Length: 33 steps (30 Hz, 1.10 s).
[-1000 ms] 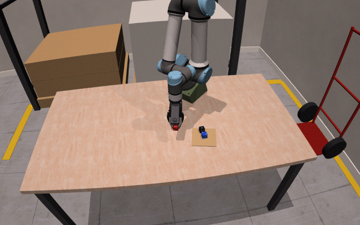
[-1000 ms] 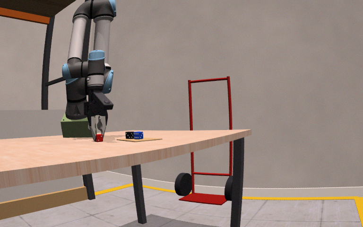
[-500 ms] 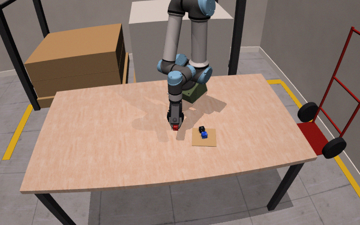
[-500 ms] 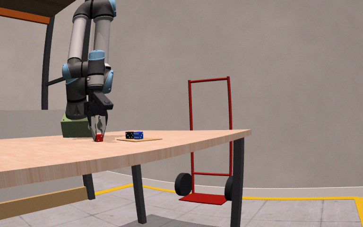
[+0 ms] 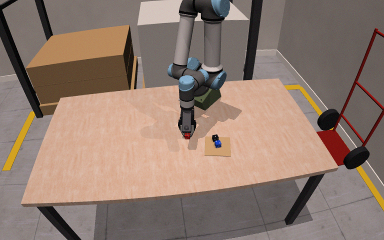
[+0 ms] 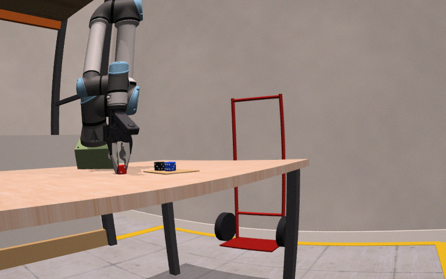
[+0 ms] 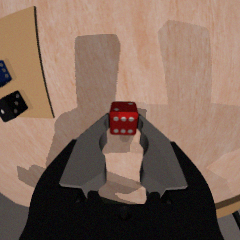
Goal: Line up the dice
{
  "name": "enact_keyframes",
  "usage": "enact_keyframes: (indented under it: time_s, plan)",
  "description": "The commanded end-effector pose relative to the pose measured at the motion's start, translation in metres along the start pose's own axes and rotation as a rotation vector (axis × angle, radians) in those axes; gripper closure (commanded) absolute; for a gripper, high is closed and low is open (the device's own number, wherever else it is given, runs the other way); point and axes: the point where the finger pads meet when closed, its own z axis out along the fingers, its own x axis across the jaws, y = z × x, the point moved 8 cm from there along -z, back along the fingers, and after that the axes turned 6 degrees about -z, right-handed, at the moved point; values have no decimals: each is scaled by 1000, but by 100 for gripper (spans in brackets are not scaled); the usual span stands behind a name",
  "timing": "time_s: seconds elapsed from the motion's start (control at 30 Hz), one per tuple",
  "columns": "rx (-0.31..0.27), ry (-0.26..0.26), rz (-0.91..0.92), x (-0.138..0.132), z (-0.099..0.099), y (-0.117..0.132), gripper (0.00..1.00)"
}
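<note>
My gripper (image 5: 187, 135) (image 6: 122, 168) (image 7: 123, 114) is shut on the red die, a fingertip at each side. The red die (image 5: 187, 136) (image 6: 122, 170) (image 7: 123, 124) is at table level, off the mat; its upper face appears to show six. The tan mat (image 5: 223, 151) (image 6: 187, 171) (image 7: 30, 55) lies left of the gripper in the wrist view. A black die (image 5: 215, 138) (image 6: 159, 165) (image 7: 13, 105) sits by the mat's base-side edge. A blue die (image 5: 217, 144) (image 6: 170, 166) (image 7: 4, 73) sits close beside it, farther from the base. Their top numbers are too small to read surely.
The robot's green base block (image 5: 208, 99) (image 6: 93, 158) stands at the back of the wooden table (image 5: 113, 158) (image 6: 82, 183). Cardboard boxes (image 5: 79, 62) and a red hand truck (image 5: 334, 144) (image 6: 251, 244) stand beyond the table.
</note>
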Motion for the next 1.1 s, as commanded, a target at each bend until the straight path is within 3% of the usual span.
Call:
enact_keyframes:
  time_s: [0.0, 0.43, 1.07]
  plan:
    - [1, 0, 0, 0, -2, 0, 90]
    - [1, 0, 0, 0, -16, 0, 90]
    - [1, 0, 0, 0, -61, 0, 90]
